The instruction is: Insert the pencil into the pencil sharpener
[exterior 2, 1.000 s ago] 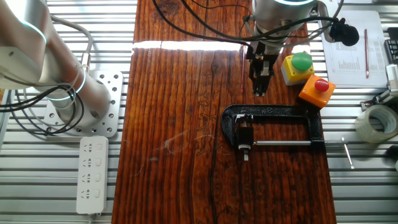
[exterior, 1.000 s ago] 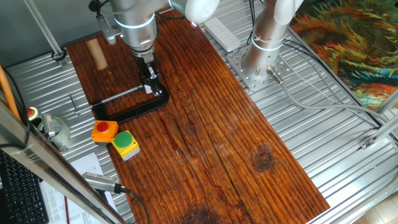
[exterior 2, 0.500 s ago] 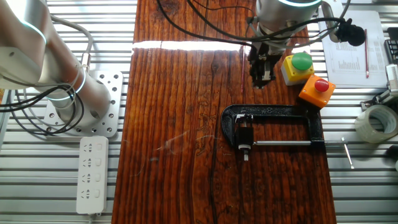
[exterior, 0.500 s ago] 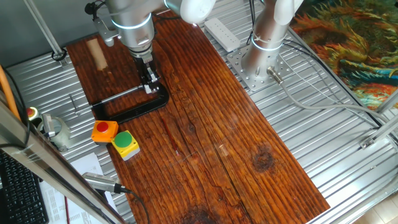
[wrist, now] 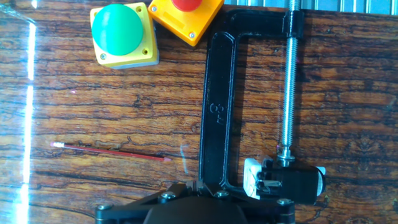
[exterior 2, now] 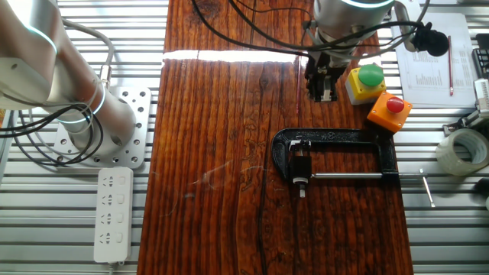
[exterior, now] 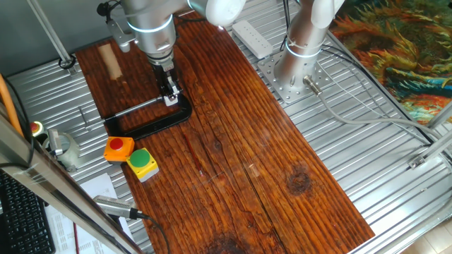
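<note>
The pencil (wrist: 112,151), a thin red stick with a pale tip, lies flat on the wooden board; it shows as a thin line (exterior 2: 298,84) just left of my gripper. The pencil sharpener (wrist: 289,180) is a small black and white block held in the mouth of a black C-clamp (wrist: 214,112), also visible from the side (exterior 2: 299,166). My gripper (exterior 2: 321,92) hangs above the board between the pencil and the button boxes. Its fingers look pressed together with nothing between them (wrist: 194,185). It hovers well above the board, off to the side of the clamped sharpener (exterior: 170,101).
A green button box (wrist: 122,34) and an orange one with a red button (exterior 2: 387,111) sit beside the clamp. A pale patch of reflected light shows near the board's far corner. A tape roll (exterior 2: 461,150) and a power strip (exterior 2: 112,214) lie off the board.
My gripper has moved down, toward the board surface, by a small amount. The pencil, clamp and sharpener have stayed put.
</note>
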### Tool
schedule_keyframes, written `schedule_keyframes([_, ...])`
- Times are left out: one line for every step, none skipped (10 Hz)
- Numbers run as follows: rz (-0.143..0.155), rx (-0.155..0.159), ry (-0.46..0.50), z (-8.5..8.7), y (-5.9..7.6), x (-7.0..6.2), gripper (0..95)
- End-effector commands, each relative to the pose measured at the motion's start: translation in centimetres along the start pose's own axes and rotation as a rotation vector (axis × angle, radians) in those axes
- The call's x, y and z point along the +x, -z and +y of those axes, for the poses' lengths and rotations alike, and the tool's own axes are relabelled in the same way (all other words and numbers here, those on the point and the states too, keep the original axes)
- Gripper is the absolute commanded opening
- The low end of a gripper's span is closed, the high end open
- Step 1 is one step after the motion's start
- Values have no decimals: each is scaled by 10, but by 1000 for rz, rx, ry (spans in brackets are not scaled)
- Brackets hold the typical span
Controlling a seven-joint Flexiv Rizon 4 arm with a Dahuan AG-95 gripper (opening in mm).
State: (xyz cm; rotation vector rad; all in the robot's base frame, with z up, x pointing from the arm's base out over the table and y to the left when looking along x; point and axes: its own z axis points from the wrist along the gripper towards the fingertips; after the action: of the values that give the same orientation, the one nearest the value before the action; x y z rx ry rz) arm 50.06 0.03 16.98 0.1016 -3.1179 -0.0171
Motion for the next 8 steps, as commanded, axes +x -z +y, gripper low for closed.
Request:
schedule_keyframes([1,1,6,0,0,1,0])
schedule_keyframes([1,1,7,0,0,1,0])
schedule_keyframes([1,1,9,0,0,1,0])
schedule_keyframes([1,1,10,0,0,1,0])
schedule_keyframes([1,1,10,0,0,1,0])
schedule_keyframes([1,1,11,0,0,1,0])
schedule_keyframes([1,1,11,0,0,1,0])
schedule_keyframes([1,1,11,0,0,1,0])
